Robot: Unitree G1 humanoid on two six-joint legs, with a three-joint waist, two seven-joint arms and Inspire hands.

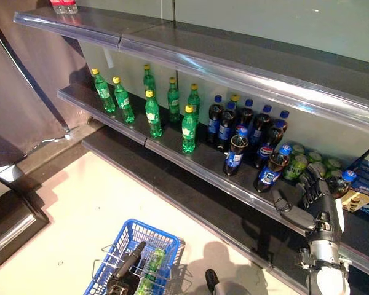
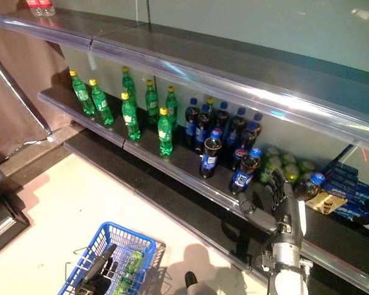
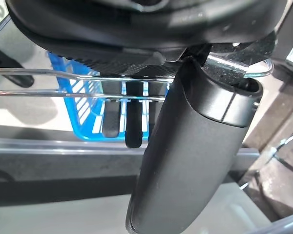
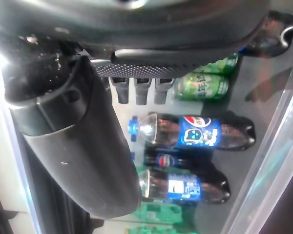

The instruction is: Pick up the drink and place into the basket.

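Note:
Dark cola bottles with blue caps and labels stand on the middle shelf; the nearest one [image 1: 270, 172] is just left of my right hand [image 1: 317, 196]. That hand is raised in front of the shelf with its fingers [image 4: 139, 90] straight and nothing in it. In the right wrist view the cola bottles [image 4: 195, 131] show just past the fingers. Low in the left eye view, my left hand [image 1: 126, 267] is curled round the wire handles [image 3: 63, 73] of the blue basket [image 1: 141, 230]. A green bottle [image 1: 150, 267] lies in the basket.
Green soda bottles [image 1: 154, 114] line the shelf's left half. Green cans [image 1: 307, 163] sit behind the colas and blue boxes [image 1: 366, 178] stand at the far right. An upper shelf [image 1: 172, 49] overhangs the bottles. A dark base ledge [image 1: 190, 190] runs below the shelf.

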